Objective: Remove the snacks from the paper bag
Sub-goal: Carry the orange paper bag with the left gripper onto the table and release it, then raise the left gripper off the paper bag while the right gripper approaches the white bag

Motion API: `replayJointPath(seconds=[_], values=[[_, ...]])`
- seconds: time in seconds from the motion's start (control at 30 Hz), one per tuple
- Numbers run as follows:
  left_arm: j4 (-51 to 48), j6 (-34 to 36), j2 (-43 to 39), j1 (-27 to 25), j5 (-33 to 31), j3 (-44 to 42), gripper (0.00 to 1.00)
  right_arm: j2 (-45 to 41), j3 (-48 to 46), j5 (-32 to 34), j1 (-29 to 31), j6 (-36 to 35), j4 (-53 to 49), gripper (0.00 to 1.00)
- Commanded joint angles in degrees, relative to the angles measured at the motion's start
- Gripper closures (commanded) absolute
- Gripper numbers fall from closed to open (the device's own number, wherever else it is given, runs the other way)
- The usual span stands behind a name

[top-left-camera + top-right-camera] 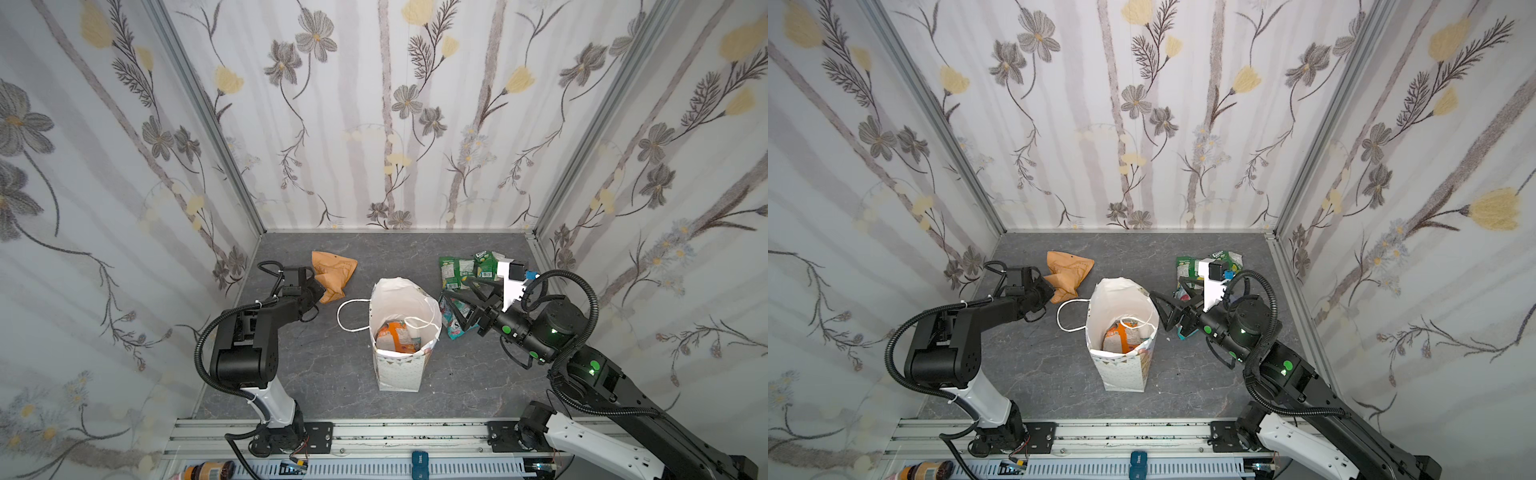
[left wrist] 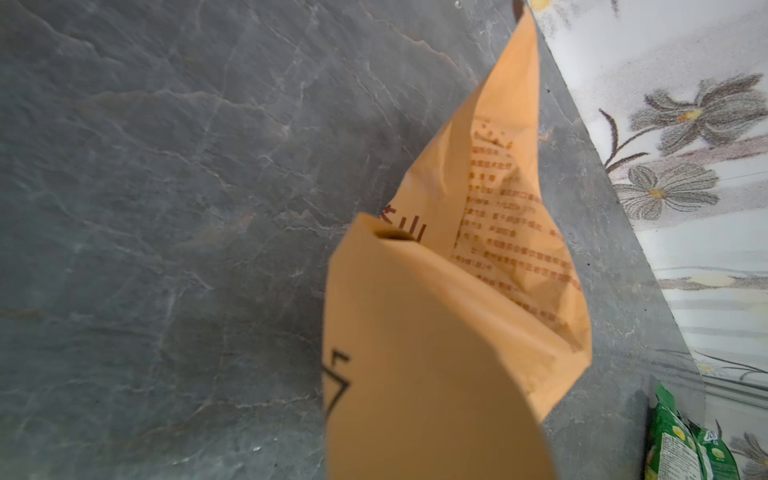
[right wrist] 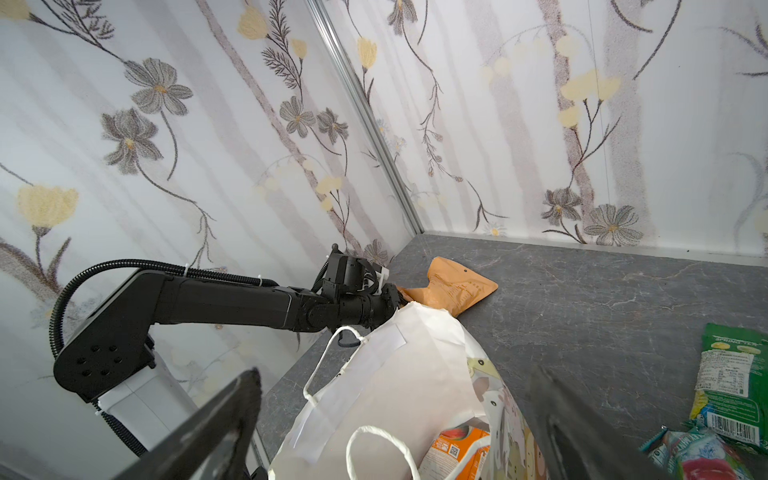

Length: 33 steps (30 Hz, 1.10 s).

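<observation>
The white paper bag (image 1: 400,372) (image 1: 1121,374) (image 3: 415,332) stands upright mid-table with an orange-white snack packet (image 1: 392,336) (image 1: 1117,334) (image 3: 453,453) inside. A tan-orange pouch (image 1: 334,272) (image 1: 1069,270) (image 2: 436,332) (image 3: 453,286) lies back left. My left gripper (image 1: 318,293) sits at the pouch's near end, and the pouch hides its jaws. Green packets (image 1: 457,270) (image 3: 731,374) and a teal packet (image 1: 455,324) (image 3: 698,457) lie back right. My right gripper (image 1: 455,291) (image 1: 1166,289) (image 3: 395,374) hangs open and empty over the bag's right rim.
One white cord handle (image 1: 345,316) of the bag droops to its left. Flowered walls close the table on three sides. An aluminium rail (image 1: 374,436) runs along the front, with a jar (image 1: 208,471) and a blue block (image 1: 420,459) below it.
</observation>
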Motion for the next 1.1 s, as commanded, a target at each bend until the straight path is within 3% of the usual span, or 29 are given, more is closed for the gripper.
replayJointPath(seconds=[0.0, 0.2, 0.37, 0.47, 0.73, 0.9, 1.07], values=[[-1.6, 1.35, -0.2, 0.1, -1.55, -0.84, 0.79, -0.53, -0.55, -0.46, 0.02, 1.35, 1.44, 0.0], [-2.83, 2.33, -2.0, 0.1, -1.61, -1.9, 0.54, -1.2, -1.01, -0.71, 0.01, 2.8, 1.02, 0.0], [-5.69, 2.6, -5.25, 0.1, -3.55, -2.61, 0.18, -1.4, 0.09, -0.71, 0.02, 3.75, 0.67, 0.0], [-7.53, 2.95, -7.77, 0.1, -5.1, -3.5, 0.02, -1.28, 1.29, -0.85, 0.02, 4.04, 0.47, 0.0], [-11.8, 4.36, -19.93, 0.11, -4.53, -5.12, 0.0, 0.34, 4.92, -1.94, 0.01, 4.35, -1.21, 0.0], [-14.91, 4.45, -32.54, -0.07, 2.92, -5.28, 0.0, 3.23, 8.45, -4.39, -0.03, 3.48, -4.35, 0.0], [-21.86, 6.5, -42.94, -1.19, 10.43, -1.19, 0.0, 8.45, 13.05, -11.06, 0.0, 0.03, -8.17, 0.0]])
